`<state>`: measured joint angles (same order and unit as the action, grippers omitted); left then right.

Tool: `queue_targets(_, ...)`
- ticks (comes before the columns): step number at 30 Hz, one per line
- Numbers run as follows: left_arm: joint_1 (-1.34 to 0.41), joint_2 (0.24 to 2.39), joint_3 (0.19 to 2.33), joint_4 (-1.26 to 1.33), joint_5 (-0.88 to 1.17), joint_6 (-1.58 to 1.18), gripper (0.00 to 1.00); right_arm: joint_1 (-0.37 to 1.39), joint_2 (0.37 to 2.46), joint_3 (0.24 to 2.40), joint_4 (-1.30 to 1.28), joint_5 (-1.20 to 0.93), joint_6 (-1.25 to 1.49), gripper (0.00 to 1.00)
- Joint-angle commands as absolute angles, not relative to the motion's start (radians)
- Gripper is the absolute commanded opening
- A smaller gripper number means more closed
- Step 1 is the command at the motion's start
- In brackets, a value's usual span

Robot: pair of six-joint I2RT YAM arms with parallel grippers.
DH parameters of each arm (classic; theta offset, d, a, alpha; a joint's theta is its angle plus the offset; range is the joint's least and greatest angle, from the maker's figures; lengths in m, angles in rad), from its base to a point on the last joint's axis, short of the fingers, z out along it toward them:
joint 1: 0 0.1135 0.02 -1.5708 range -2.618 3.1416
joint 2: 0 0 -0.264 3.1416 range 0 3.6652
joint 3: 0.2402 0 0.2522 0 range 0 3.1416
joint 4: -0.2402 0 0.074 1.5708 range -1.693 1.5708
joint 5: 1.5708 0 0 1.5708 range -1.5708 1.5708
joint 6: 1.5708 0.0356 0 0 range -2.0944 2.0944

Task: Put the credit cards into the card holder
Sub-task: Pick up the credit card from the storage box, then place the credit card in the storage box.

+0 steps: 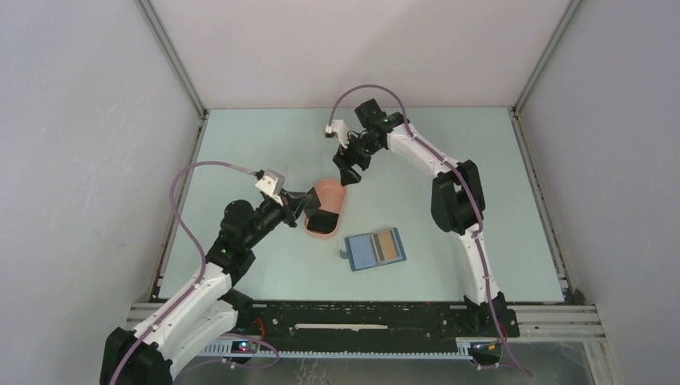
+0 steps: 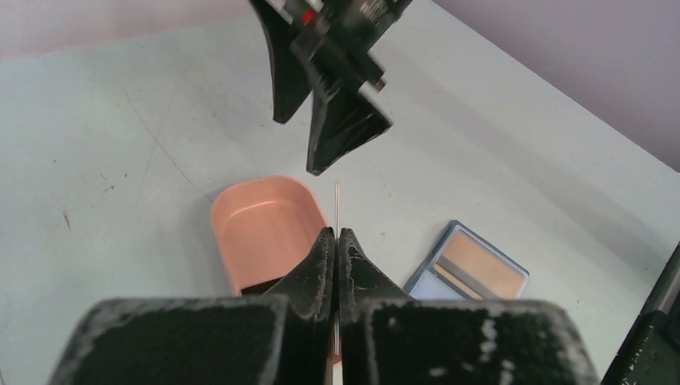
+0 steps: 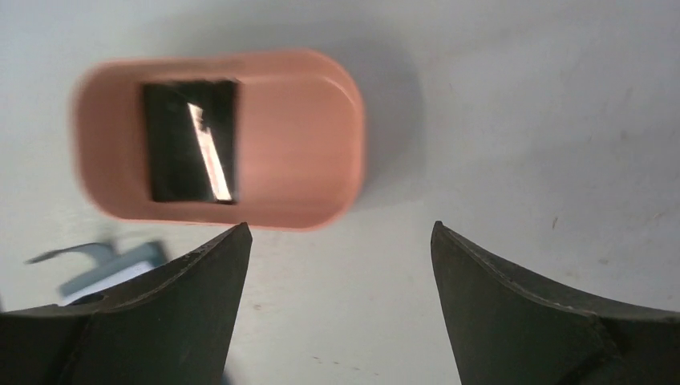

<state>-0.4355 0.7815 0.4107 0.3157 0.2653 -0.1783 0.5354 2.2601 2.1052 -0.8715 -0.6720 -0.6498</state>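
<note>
left gripper [image 2: 337, 234]: pressed fully together on a thin card [image 2: 337, 204], which is seen edge-on as a pale line rising from between the fingertips; its colour cannot be told.
right gripper [image 3: 341, 226]: spread wide, with nothing held; it is hung above the far end of the pink tray [image 3: 297, 136], just beyond the free edge of the thin card.
black card [image 3: 172, 140]: laid flat inside the near end of the pink tray.
blue card holder [image 1: 365, 253]: spread open on the table [image 1: 481, 200], just beside the tray's near end and touched by neither arm.
tan-orange card [image 1: 388, 244]: laid on the right half of the blue card holder; whether it is tucked into a pocket cannot be told.
step judged: a grip and shift of the pink tray by the right gripper seems to be prepared; the black card is not yet moved.
risk, slip: the thin card is pinched only along one margin, so it could be pivoted or dropped if it is nudged.
risk, collision: if the wide fingers are brought down off line, the card's edge could be struck and the card bent or knocked loose.
risk, holder: the blue card holder is not pinned, so it could be pushed along the table when a card is pressed at a pocket.
risk, tray: the black card is lying flush on the tray floor, so the light tray could be dragged or tipped when that card is scraped up.
</note>
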Motion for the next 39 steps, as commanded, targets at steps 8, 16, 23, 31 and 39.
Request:
queue_targets(8, -0.430, 0.577, 0.296, 0.297, 0.234, -0.248, 0.00, 0.623, 2.420, 2.237, -0.765, -0.335, -0.538, 0.85)
queue_targets(16, -0.430, 0.510, 0.278, 0.287, 0.210, -0.313, 0.00, 0.658, 2.441, 2.178, -0.741, -0.328, -0.488, 0.56)
queue_targets(23, -0.430, 0.489, 0.260, 0.301, 0.162, -0.437, 0.00, 0.643, 2.257, 1.887, -0.522, -0.225, -0.356, 0.07)
queue_targets(31, -0.430, 0.531, 0.164, 0.460, 0.070, -0.744, 0.00, 0.646, 2.023, 1.570, -0.333, 0.025, -0.065, 0.00)
queue_targets(39, -0.441, 0.745, 0.125, 0.658, -0.012, -1.002, 0.00, 0.624, 2.074, 1.544, -0.417, 0.019, 0.315, 0.08)
